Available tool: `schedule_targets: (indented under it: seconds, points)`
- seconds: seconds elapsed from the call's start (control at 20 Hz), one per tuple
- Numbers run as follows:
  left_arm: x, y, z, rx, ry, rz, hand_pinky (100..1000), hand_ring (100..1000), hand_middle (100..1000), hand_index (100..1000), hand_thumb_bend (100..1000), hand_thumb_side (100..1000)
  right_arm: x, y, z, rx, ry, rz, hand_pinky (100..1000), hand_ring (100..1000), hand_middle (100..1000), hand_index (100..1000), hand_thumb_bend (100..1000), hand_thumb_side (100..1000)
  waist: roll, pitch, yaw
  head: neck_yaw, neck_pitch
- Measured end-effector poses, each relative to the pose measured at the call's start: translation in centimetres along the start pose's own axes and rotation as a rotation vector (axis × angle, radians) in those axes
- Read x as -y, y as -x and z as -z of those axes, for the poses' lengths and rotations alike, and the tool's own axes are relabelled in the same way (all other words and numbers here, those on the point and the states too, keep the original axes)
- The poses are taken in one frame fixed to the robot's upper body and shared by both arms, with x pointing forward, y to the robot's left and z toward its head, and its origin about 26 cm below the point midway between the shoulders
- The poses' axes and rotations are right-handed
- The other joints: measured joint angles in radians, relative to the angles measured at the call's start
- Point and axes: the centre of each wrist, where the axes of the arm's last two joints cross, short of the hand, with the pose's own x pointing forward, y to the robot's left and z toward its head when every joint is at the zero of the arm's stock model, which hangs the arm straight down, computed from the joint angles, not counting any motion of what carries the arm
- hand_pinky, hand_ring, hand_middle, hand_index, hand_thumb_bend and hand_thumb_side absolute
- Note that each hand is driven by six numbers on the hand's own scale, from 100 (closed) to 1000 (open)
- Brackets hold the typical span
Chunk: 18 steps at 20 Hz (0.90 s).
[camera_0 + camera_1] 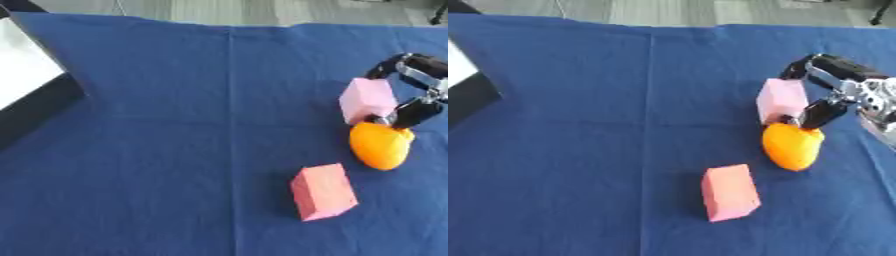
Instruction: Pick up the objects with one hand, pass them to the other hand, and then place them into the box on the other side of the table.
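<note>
Right hand: your right hand (833, 92) comes in from the table's right edge; its fingers (820, 64) curl behind the far side of the pale pink block (780, 99) and the thumb (822, 113) presses its near-right side, so the block is pinched between them.
Pale pink block: upright, toward the right edge, about halfway between the far and near edges; whether its base still touches the cloth you cannot tell.
Orange object: the rounded orange object (381, 145) lies just nearside of the pink block, touching or almost touching your thumb tip.
Red block: the salmon-red block (323, 191) lies on its own toward the near edge, apart from the other two.
Box: the black-walled box (35, 102) with a white inside sits at the left edge.
Table: a blue cloth (157, 150) covers it.
Left hand: nowhere in either view.
</note>
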Motion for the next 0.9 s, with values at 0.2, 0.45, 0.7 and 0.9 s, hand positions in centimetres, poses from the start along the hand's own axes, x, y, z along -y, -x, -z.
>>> schedule_targets:
  seconds: [0.2, 0.45, 0.7, 0.9]
  points:
    - [-0.1, 0.0, 0.0, -0.001, 0.000, 0.003, 966, 805, 788, 769, 148, 873, 0.0, -0.7, -0.1, 0.039, -0.009, 0.039, 903, 767, 451, 506, 393, 100, 0.000, 0.000, -0.001, 0.000, 0.001]
    - [-0.3, 0.1, -0.1, -0.008, 0.001, 0.012, 966, 805, 789, 769, 147, 870, 0.1, -1.2, -0.2, 0.055, 0.009, 0.069, 895, 759, 443, 498, 400, 100, 0.000, -0.001, -0.005, 0.001, 0.013]
    - [-0.5, 0.2, -0.3, -0.014, 0.003, 0.023, 966, 806, 789, 769, 149, 864, 1.2, -2.1, -0.4, 0.073, 0.093, 0.104, 887, 756, 444, 507, 411, 100, 0.000, -0.004, -0.015, 0.005, 0.023]
    - [-0.6, 0.3, -0.4, -0.020, 0.004, 0.026, 966, 807, 789, 770, 147, 859, 2.1, -3.2, -0.9, 0.098, 0.178, 0.156, 871, 751, 426, 502, 403, 100, 0.000, -0.024, -0.026, 0.008, 0.033]
